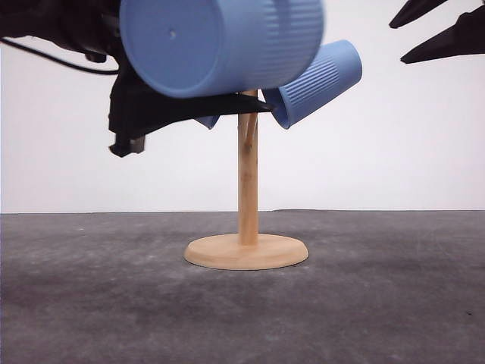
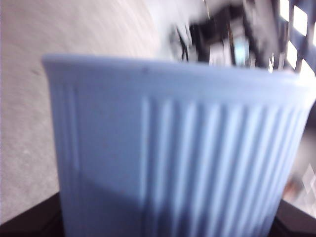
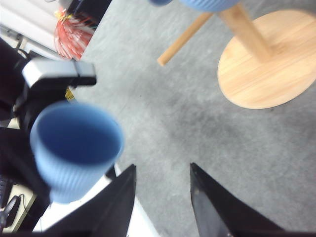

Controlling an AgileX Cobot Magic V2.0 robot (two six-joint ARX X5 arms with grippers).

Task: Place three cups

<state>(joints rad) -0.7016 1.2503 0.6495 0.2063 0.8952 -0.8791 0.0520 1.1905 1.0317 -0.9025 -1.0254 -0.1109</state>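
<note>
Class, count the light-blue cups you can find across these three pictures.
3, possibly. One cup is held by the left gripper, one hangs on the wooden stand at, and a partly hidden blue piece looks like a third.

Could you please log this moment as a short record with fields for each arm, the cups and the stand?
left gripper: shut on a blue cup, held on its side, base toward the front camera
right gripper: open, nothing between its fingers
cup on stand: hanging tilted on a peg
wooden stand: upright on the grey table
</note>
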